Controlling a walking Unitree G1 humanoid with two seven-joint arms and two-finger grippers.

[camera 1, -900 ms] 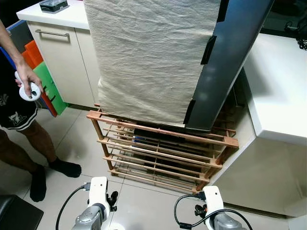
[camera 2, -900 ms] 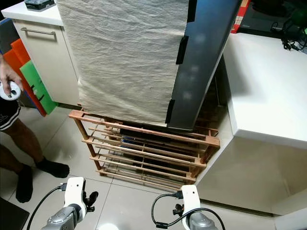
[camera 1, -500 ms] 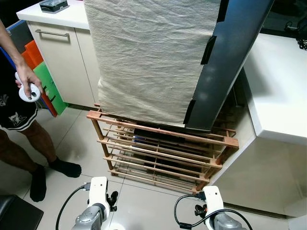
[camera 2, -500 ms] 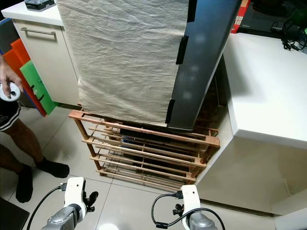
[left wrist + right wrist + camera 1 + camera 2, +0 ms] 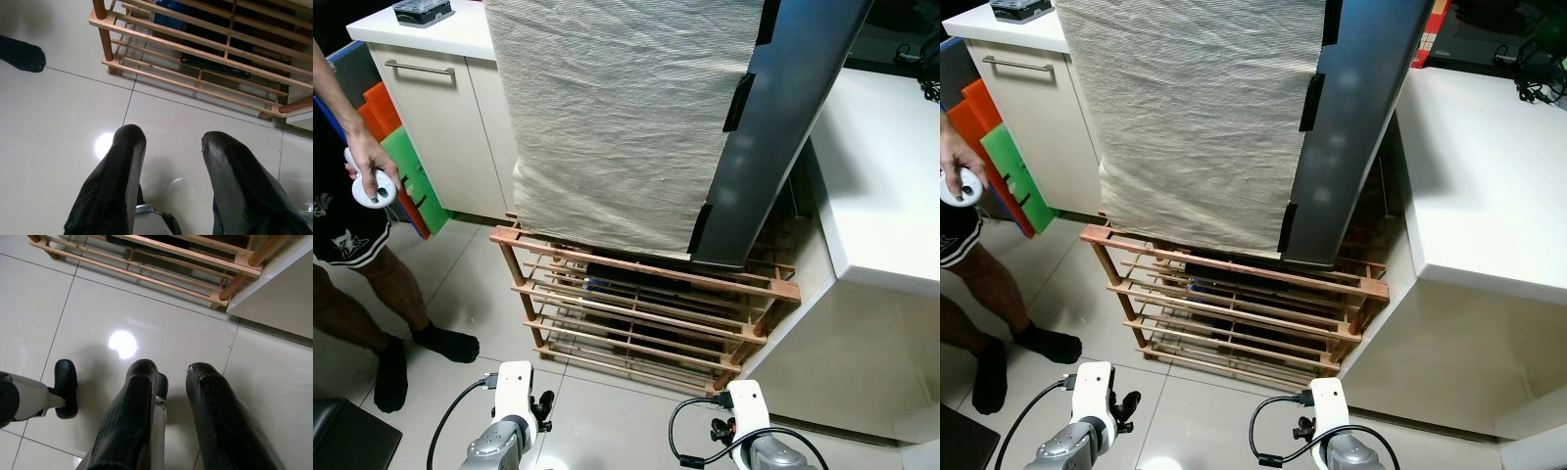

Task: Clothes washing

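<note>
A large beige cloth (image 5: 617,117) hangs over a tall unit ahead, down to a low wooden slatted rack (image 5: 646,313). A dark grey panel (image 5: 773,127) leans against the cloth's right side. Both my arms hang low over the tiled floor in front of the rack, the left wrist (image 5: 514,387) and the right wrist (image 5: 744,406). My left gripper (image 5: 173,139) is open with nothing between its fingers, pointing at the floor near the rack's foot. My right gripper (image 5: 171,369) also points at the floor, its fingers a narrow gap apart and holding nothing.
A person (image 5: 352,225) stands at the left holding a white controller (image 5: 369,188). A white cabinet (image 5: 440,108) with coloured boards (image 5: 406,157) beside it stands behind them. A white counter (image 5: 881,166) fills the right. Dark items lie inside the rack.
</note>
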